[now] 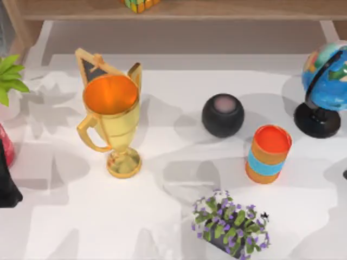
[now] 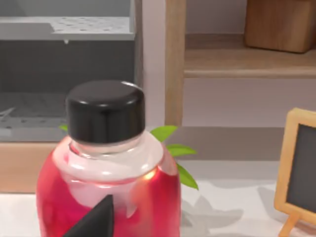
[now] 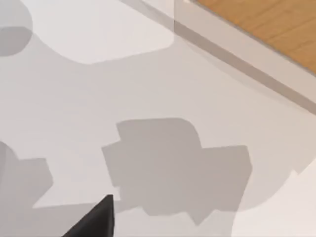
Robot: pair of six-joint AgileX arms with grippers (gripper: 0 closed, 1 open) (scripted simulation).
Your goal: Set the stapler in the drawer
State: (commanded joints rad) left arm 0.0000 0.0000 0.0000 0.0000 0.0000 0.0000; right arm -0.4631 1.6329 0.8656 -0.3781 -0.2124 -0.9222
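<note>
The stapler is out of view. In the left wrist view a grey perforated compartment sits inside a wooden frame; I cannot tell whether it is the drawer. My left arm is at the table's left edge, beside a red bottle. That bottle, with its black cap, stands close in front of a dark part of my left gripper. A dark part of my right gripper hangs over bare white table.
On the table stand a gold trophy, a small chalkboard behind it, a black round speaker, an orange and blue can, a globe, a purple flower pot and a green plant. A wooden shelf runs along the back.
</note>
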